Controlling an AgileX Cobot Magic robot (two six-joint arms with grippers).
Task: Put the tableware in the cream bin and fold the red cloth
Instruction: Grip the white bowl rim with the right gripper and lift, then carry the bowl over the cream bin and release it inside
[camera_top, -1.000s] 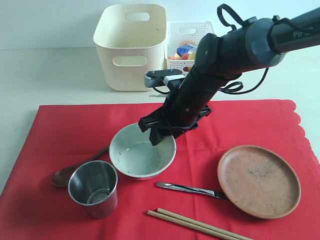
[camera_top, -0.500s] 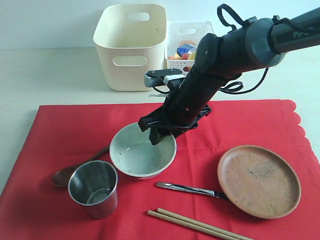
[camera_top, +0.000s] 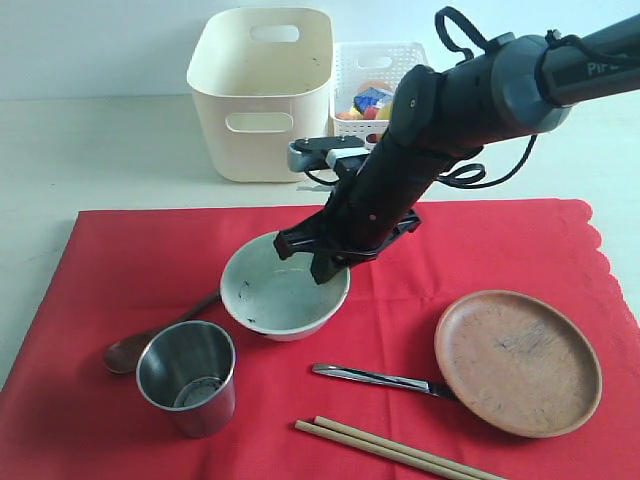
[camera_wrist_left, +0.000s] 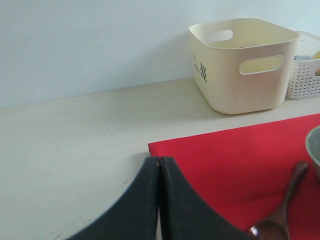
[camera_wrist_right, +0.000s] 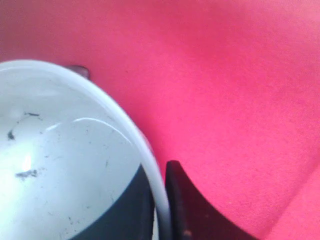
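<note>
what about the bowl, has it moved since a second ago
Yes. The bowl has shifted up in the exterior view, away from the knife, pinched at its rim by the right hand.

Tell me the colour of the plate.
Reddish brown; the plate shows best in the exterior view.

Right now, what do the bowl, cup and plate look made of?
Bowl: probably glazed ceramic or melamine. It is pale green-white and smooth with a soft sheen, and has dark specks inside.
Cup: metal, likely polished steel, going by the mirror-like reflections on its wall.
Plate: looks like wood, matte brown with faint mottling, though it could be wood-look plastic.
</note>
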